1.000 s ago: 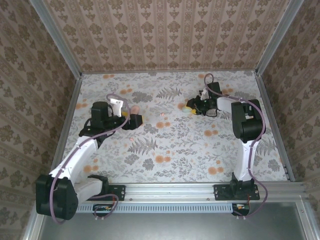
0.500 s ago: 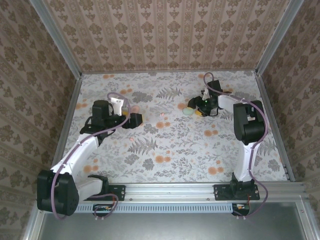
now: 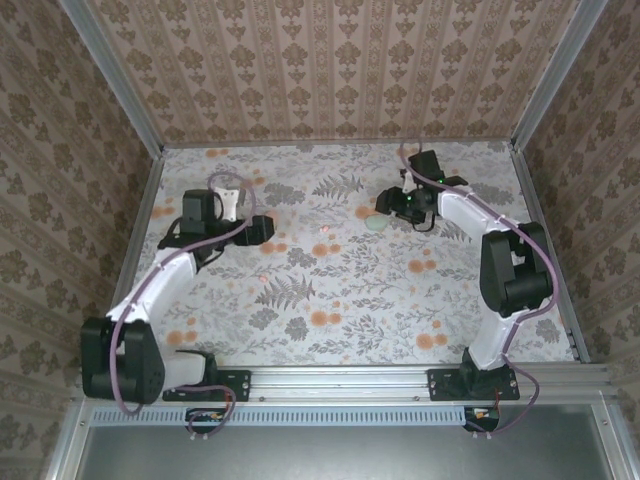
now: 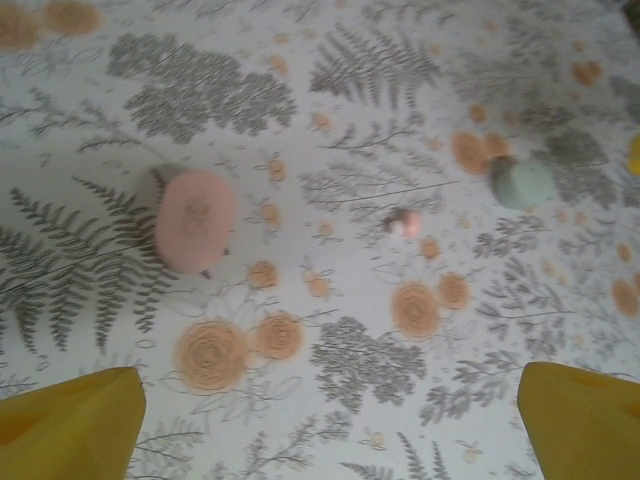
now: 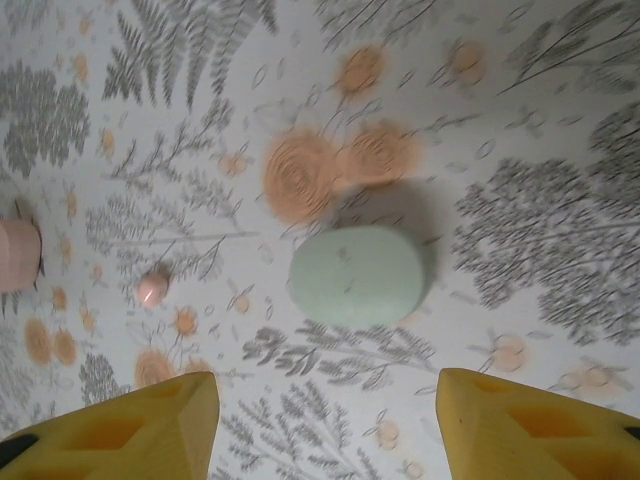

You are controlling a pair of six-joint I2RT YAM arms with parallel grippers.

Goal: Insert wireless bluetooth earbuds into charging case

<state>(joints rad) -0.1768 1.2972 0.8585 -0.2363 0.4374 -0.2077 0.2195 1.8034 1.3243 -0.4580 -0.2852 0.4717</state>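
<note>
While both arms hang low over the floral table (image 3: 330, 295), the left gripper (image 4: 328, 400) gapes wide with nothing in it, and the right gripper (image 5: 325, 420) stands partly open, empty too. Now the pink charging case (image 4: 195, 220) sits ahead and left of the left jaws. The green charging case (image 5: 358, 275) lies dead ahead of the right jaws, long axis running jaw to jaw. And the pink earbud (image 4: 405, 222), tiny, lies loose between the 2 cases, just right of the left gripper's centreline. I'd say the left arm is marginally nearer.
</note>
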